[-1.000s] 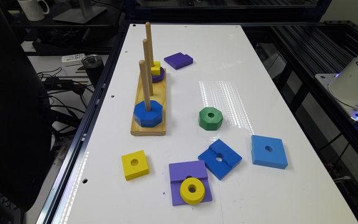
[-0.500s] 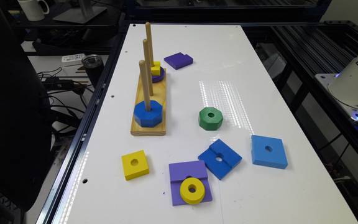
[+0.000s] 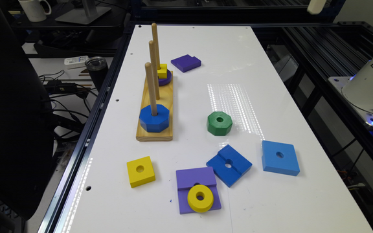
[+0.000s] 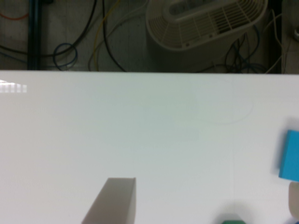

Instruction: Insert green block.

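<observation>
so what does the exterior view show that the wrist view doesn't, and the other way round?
Exterior view alone: the wooden peg base with three pegs, the blue octagon seated on the nearest peg, the yellow square, the yellow ring on a purple block, and the notched dark blue block.
Wrist view alone: cables and a white slatted basket beyond the table edge, and a gripper finger.
Both: the white table, the light blue square, and the green block, just an edge in the wrist view.
</observation>
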